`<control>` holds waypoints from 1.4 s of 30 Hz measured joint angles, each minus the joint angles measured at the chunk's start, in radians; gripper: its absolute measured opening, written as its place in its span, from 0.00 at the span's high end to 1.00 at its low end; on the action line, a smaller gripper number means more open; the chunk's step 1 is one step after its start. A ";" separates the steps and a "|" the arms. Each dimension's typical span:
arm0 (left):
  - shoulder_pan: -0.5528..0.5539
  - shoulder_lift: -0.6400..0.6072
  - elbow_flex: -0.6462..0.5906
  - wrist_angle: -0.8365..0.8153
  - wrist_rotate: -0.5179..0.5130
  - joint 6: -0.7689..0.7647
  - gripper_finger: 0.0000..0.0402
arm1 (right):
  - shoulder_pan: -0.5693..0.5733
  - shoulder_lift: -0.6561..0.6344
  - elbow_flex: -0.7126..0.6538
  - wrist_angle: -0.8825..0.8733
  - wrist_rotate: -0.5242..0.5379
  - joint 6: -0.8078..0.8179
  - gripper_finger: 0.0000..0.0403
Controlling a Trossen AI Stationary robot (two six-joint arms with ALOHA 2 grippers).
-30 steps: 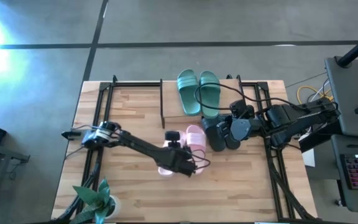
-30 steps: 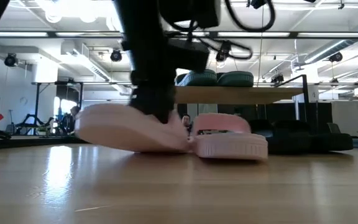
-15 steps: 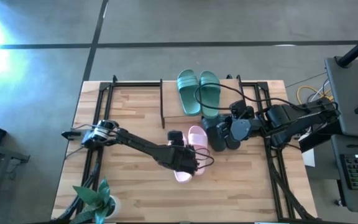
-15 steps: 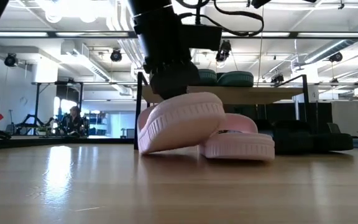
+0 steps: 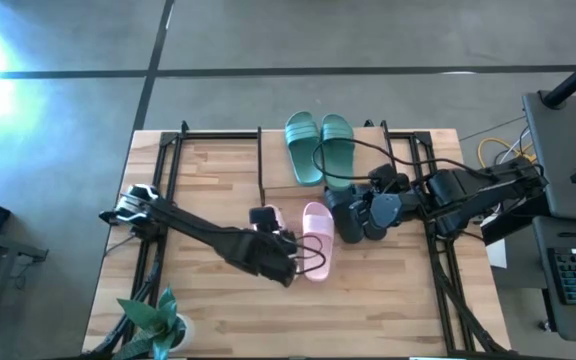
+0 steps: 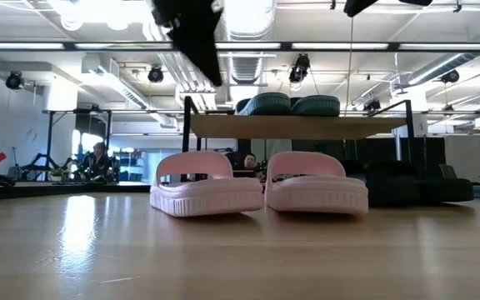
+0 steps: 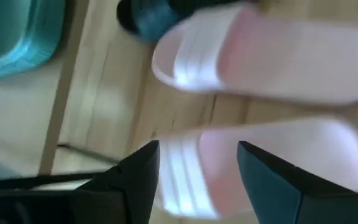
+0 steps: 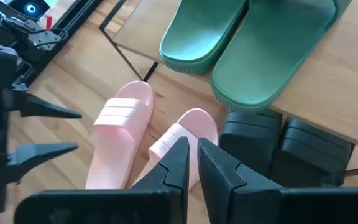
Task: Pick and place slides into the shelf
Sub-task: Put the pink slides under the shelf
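Note:
Two pale pink slides stand flat on their soles, side by side on the table in front of the shelf [image 6: 298, 127]: one [image 6: 207, 187] on the left and one [image 6: 317, 183] on the right; both also show in the right wrist view [image 8: 120, 140] [image 8: 182, 140]. My left gripper [image 7: 197, 180] is open and hovers over the left pink slide [image 7: 241, 162], a finger on either side, clear of it. The teal-green pair [image 5: 318, 145] lies on the shelf top. The black pair [image 5: 353, 220] sits under the shelf. My right gripper [image 8: 196, 158] is shut above the black pair.
Black frame rails run along the table's left [image 5: 163, 170] and right [image 5: 438, 260] sides. A potted plant [image 5: 153, 320] stands at the near left corner. Bare tabletop [image 5: 368, 310] lies toward the near edge.
My left gripper has carried the pink slide toward the table's right, next to the other pink slide, turning it about. It has set it down flat on its sole, let go and risen. The slide, tilted half a second ago, now stands level beside its mate.

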 joint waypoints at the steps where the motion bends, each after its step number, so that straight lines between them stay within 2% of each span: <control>1: 0.000 -0.011 -0.009 0.028 0.009 -0.001 0.50 | -0.001 0.001 -0.002 0.000 0.000 0.000 0.93; 3: -0.004 -0.037 -0.025 0.000 0.047 -0.102 0.50 | -0.001 0.004 -0.004 -0.003 -0.012 0.000 0.93; 5: -0.023 -0.074 -0.060 -0.101 0.071 -0.283 0.51 | -0.001 0.004 -0.010 -0.009 -0.060 0.000 0.93; 8: -0.081 -0.160 -0.179 -0.127 0.072 -0.541 0.58 | 0.008 0.004 -0.028 -0.011 -0.133 0.011 0.93; 11: -0.109 -0.251 -0.359 0.005 0.143 -0.742 0.71 | 0.020 0.004 -0.056 -0.011 -0.140 0.032 0.93; 14: -0.104 -0.320 -0.535 0.216 0.225 -0.819 0.89 | 0.019 0.005 -0.086 -0.009 -0.142 0.036 0.93; 16: -0.105 -0.352 -0.621 0.370 0.236 -0.820 0.97 | 0.018 0.006 -0.105 -0.006 -0.142 0.048 0.93; 19: -0.082 -0.368 -0.711 0.463 0.230 -0.820 0.97 | 0.019 0.006 -0.133 0.002 -0.142 0.071 0.93; 22: -0.039 -0.348 -0.769 0.488 0.238 -0.815 0.96 | 0.027 0.007 -0.149 0.002 -0.146 0.103 0.93; 25: -0.012 -0.327 -0.799 0.590 0.262 -0.735 0.96 | 0.042 0.013 -0.152 0.003 -0.146 0.113 0.93; 33: 0.113 -0.216 -0.783 0.761 0.268 -0.533 0.96 | 0.069 0.035 -0.152 0.005 -0.142 0.139 0.93; 37: 0.163 -0.172 -0.756 0.868 0.320 -0.438 0.96 | 0.076 0.047 -0.152 0.008 -0.142 0.139 0.93; 40: 0.183 -0.157 -0.724 0.832 0.343 -0.373 0.96 | 0.078 0.052 -0.152 0.008 -0.144 0.143 0.93; 42: 0.183 -0.165 -0.706 0.742 0.316 -0.341 0.96 | 0.080 0.053 -0.152 0.008 -0.146 0.153 0.93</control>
